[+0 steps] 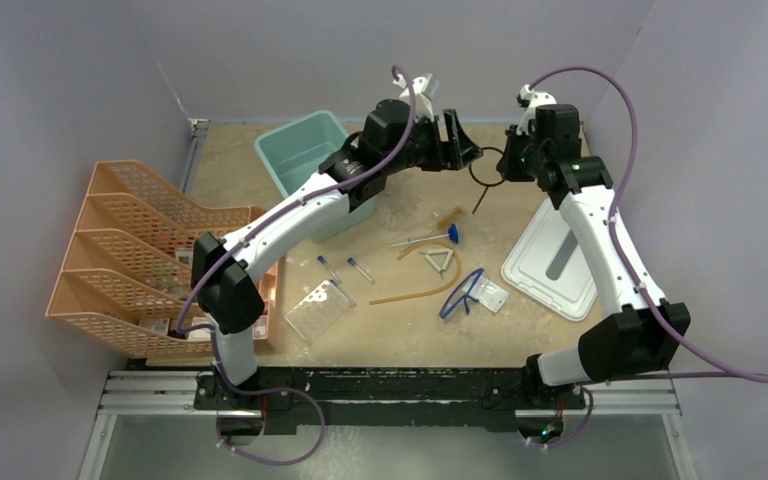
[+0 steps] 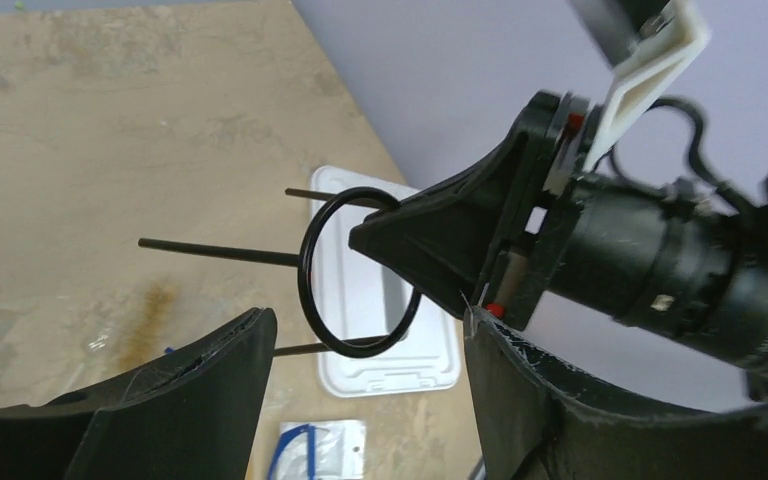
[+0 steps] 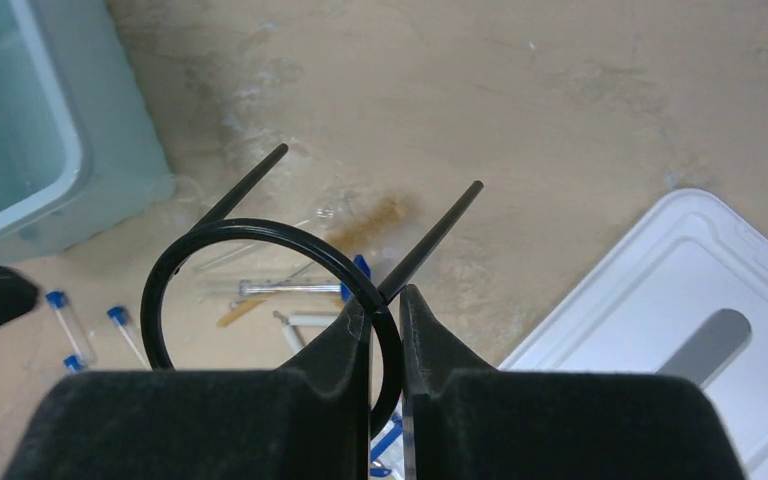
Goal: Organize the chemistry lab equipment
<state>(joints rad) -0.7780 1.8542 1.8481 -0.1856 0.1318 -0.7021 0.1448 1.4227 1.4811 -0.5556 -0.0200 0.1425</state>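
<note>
My right gripper (image 1: 510,162) is shut on the black wire ring stand (image 1: 482,180) and holds it in the air over the far middle of the table. In the right wrist view its jaws (image 3: 385,300) pinch the wire of the ring (image 3: 175,270), with two legs pointing away. My left gripper (image 1: 460,140) is open beside it. In the left wrist view the ring (image 2: 312,290) hangs just ahead of the gap between my left gripper's fingers (image 2: 368,330), not touching them. On the table lie amber tubing (image 1: 415,292), a white triangle (image 1: 442,262), blue-framed glasses (image 1: 463,292), a brush (image 1: 425,240), blue-capped tubes (image 1: 330,268) and a clear rack (image 1: 320,310).
A teal bin (image 1: 305,155) stands open at the back left under my left arm. Its white lid (image 1: 555,262) lies flat on the right. An orange mesh organizer (image 1: 140,260) fills the left edge. Purple walls close in on the back and both sides.
</note>
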